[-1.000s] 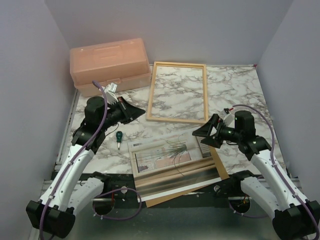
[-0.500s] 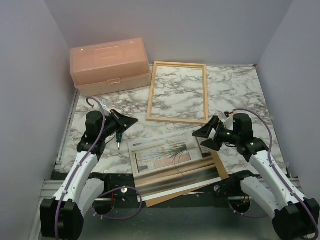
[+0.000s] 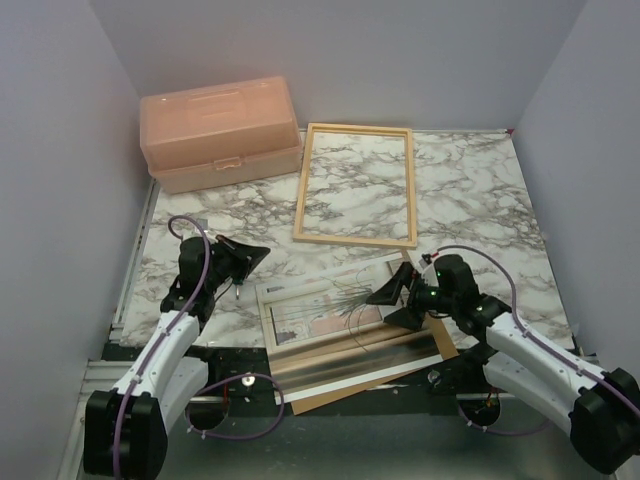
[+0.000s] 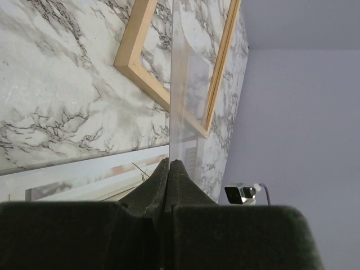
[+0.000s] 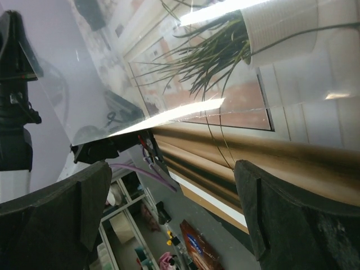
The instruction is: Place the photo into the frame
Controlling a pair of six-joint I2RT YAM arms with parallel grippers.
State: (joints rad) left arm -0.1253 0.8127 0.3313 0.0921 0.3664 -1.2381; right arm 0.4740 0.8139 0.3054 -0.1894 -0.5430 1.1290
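Peach plastic toolbox (image 3: 220, 130) is sitting at the back left. Left tool (image 3: 250, 254) is hanging clenched tight above the marble tabletop (image 3: 470, 190). Glossy rectangular photo (image 3: 318, 312) is lying near the front edge over a brown board (image 3: 443, 342), apart from the thin light-wood frame (image 3: 355, 238). Right tool (image 3: 390, 306) is gaping wide, grasping nothing, over the photo's right end.

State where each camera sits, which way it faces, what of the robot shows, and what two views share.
Top external: above and behind the arms, looking down on the table; both arms show.
Left wrist: on the left arm, facing the frame past the shut left gripper.
Right wrist: on the right arm, facing the photo, flanked by the open right gripper.
Shared: the frame, in top and left wrist.
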